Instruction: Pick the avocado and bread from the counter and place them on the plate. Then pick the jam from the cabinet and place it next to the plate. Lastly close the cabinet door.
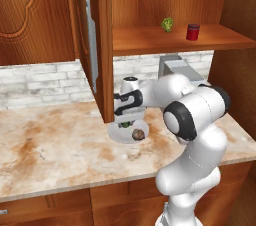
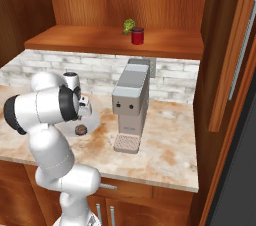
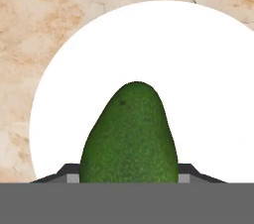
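Note:
The dark green avocado (image 3: 131,139) sits between my fingertips, and my gripper (image 3: 129,177) is shut on it just above the white plate (image 3: 198,94). In the left base view the gripper (image 1: 127,119) hangs over the plate (image 1: 116,132) with the avocado (image 1: 126,124) under it. The brown bread (image 1: 138,133) lies on the plate's right part and also shows as a lump (image 2: 80,129) beside my arm. The red jam (image 1: 192,32) stands on the open cabinet's shelf (image 1: 150,42). The cabinet door (image 1: 92,45) stands open, edge-on, just left of the gripper.
A yellow-green leafy item (image 1: 167,24) sits left of the jam. A grey coffee machine (image 2: 130,105) stands on the counter (image 1: 50,145) to the right of the plate. A white brick wall backs the counter.

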